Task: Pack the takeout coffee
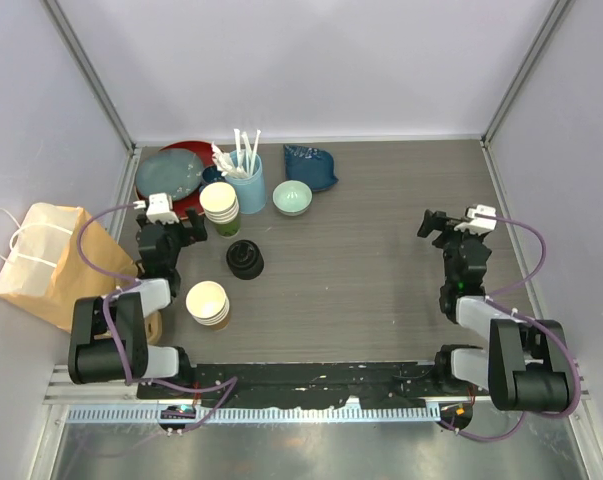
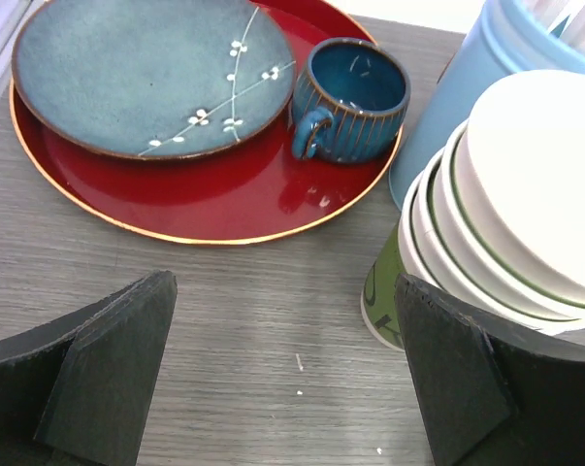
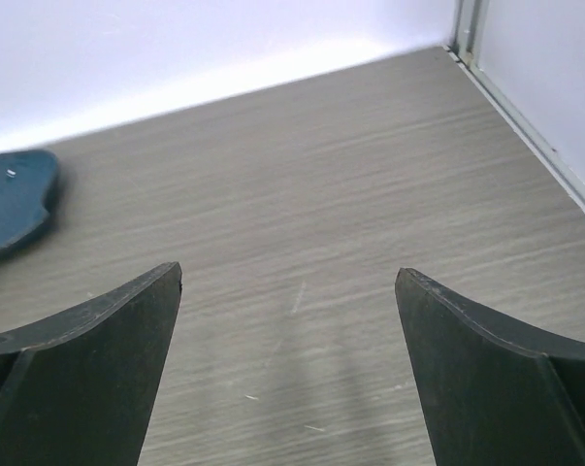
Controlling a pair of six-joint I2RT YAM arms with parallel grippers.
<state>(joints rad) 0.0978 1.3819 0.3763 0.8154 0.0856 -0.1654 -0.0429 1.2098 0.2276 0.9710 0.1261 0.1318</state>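
Left gripper (image 2: 284, 286) stands wide open, holding nothing. A lidless green-walled cup stack (image 2: 496, 214) sits just beside its right finger (image 2: 457, 379), and a red tray (image 2: 205, 194) lies ahead. Right gripper (image 3: 287, 277) is likewise spread and empty over bare table (image 3: 302, 194). The position of the takeout coffee cannot be told from these views.

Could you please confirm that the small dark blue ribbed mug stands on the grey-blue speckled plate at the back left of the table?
Not quite. The small dark blue ribbed mug stands directly on the round red lacquer tray, beside the grey-blue speckled plate rather than on it, as the left wrist view shows. It is indeed at the back left of the grey wooden table.
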